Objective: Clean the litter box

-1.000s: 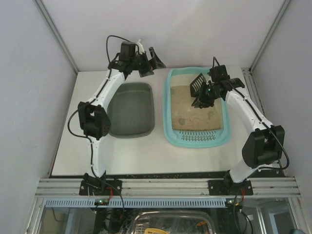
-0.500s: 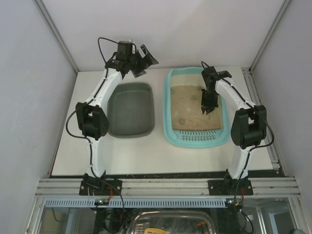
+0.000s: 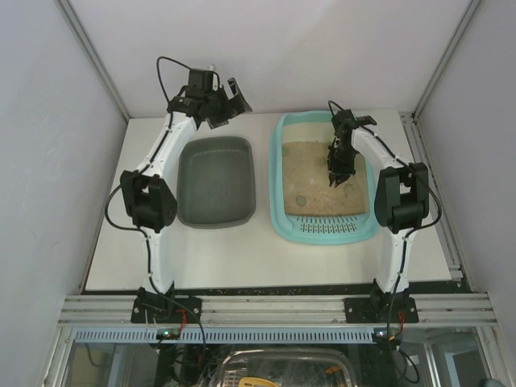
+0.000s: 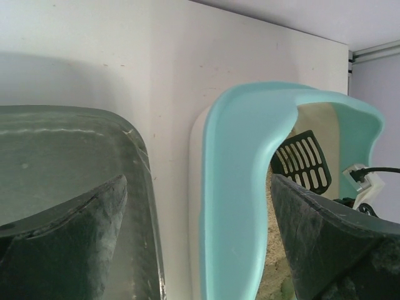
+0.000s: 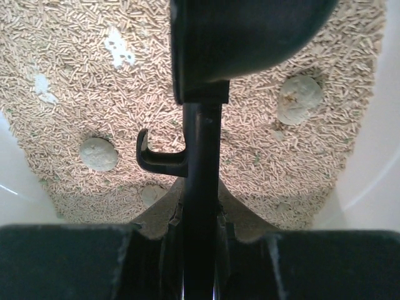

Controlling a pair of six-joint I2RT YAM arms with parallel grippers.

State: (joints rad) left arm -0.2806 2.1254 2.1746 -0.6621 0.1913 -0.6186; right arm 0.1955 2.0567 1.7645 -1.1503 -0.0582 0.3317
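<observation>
The litter box [image 3: 276, 185] is a turquoise tray of beige pellets with a slotted near end. My right gripper [image 3: 339, 172] is down inside it, shut on the handle of a black slotted scoop [image 5: 200, 125]. The scoop's head [image 5: 250, 37] points away over the pellets. Grey round clumps [image 5: 98, 154] [image 5: 300, 99] lie on the litter on either side of the handle. My left gripper [image 3: 230, 98] hangs open and empty past the far end of the grey tray. In its wrist view the left gripper [image 4: 200, 250] spans the litter box rim [image 4: 237, 187], and the scoop [image 4: 303, 164] shows behind it.
A dark grey tray [image 3: 216, 181] stands to the left of the litter box, a strip of white table between them. White walls close the table at the back and both sides. Another clump [image 3: 300, 199] lies near the slotted end.
The right arm has folded in and lowered the scoop from a raised tilt at the far end down over the litter. My left gripper has drifted a little left, still open.
</observation>
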